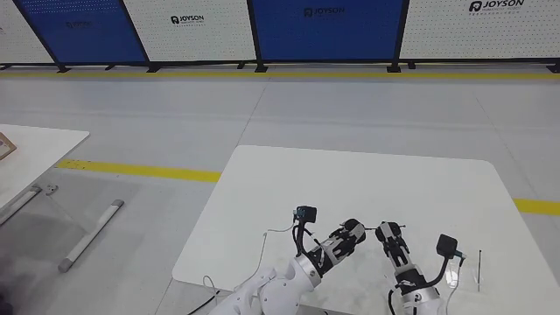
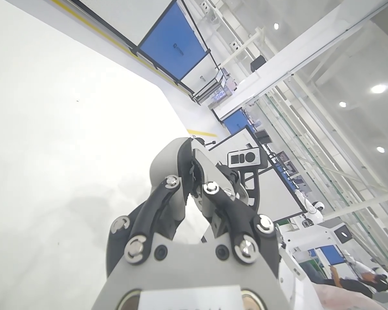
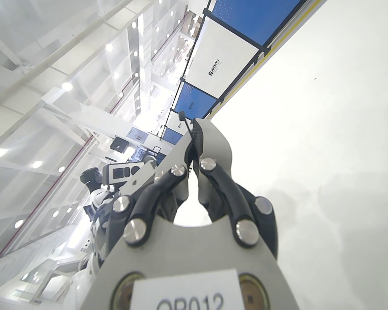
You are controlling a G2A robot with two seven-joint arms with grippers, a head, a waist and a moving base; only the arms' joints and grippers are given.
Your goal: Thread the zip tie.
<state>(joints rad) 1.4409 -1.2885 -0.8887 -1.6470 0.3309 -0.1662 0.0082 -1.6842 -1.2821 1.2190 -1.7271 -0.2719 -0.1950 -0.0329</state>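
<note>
- The right gripper has its fingers clenched on the zip tie, a thin black one.
- The tie's strap is pinched right at the fingertips. Its square head and a short piece of strap stick out past the tips, clear of the desk.
- How far the strap runs back between the fingers is hidden by the pads.
- The left gripper has its fingers pressed together with no gap at the tips. Something dark and ragged sits between the pads, but I cannot tell whether it is the tie's tail or only the pad lining.
- From above, the left gripper and the right gripper hang just beside each other, tips facing, over the near part of the white desk. The held tie is too thin there to make out with certainty.
- A loose dark strip lies flat on the desk near its right edge, beside the right arm and well apart from both sets of fingers.
- Behind the desk, blue and white pegboard panels stand along a yellow floor line.
</note>
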